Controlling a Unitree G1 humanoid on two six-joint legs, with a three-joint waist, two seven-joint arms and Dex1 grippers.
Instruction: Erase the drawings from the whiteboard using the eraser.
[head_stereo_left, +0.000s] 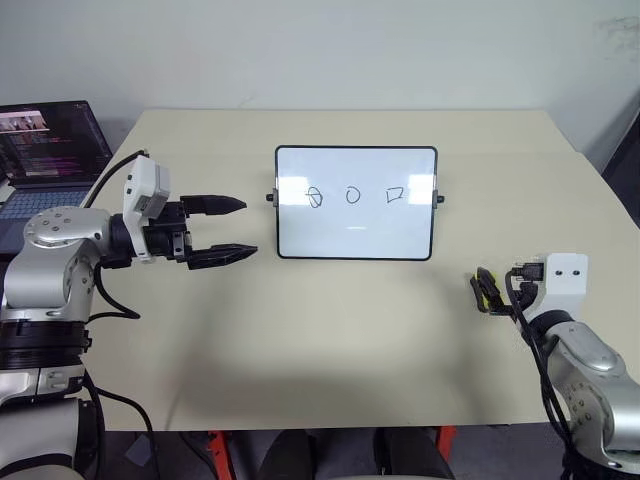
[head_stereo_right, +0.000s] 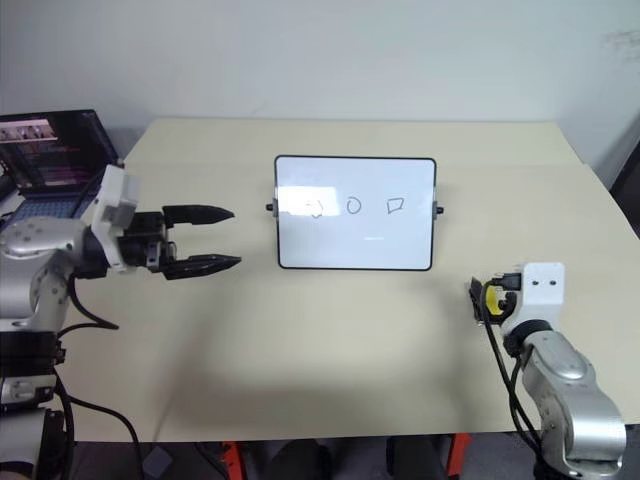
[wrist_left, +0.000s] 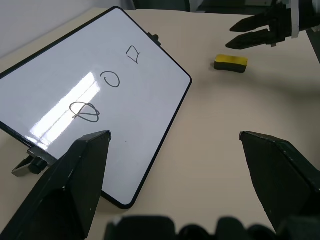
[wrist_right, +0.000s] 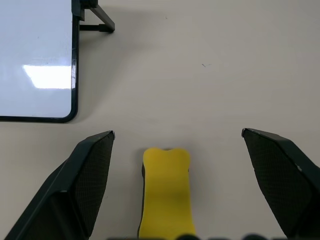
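Eraser (wrist_right: 165, 190) lies on table (head_stereo_left: 330, 340), below the wide-open fingers of R gripper (wrist_right: 177, 150), untouched. L gripper (head_stereo_left: 232, 230) open too, hovering left of whiteboard (head_stereo_left: 356, 235); drawings (head_stereo_left: 353, 195) all intact.

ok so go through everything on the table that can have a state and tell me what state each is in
whiteboard: propped up on the table, not yet wiped.
drawings: all three intact.
eraser: lying on the table, not gripped.
left tool: open, empty, beside the board.
right tool: open, fingers above the eraser.
laptop: open, screen lit.
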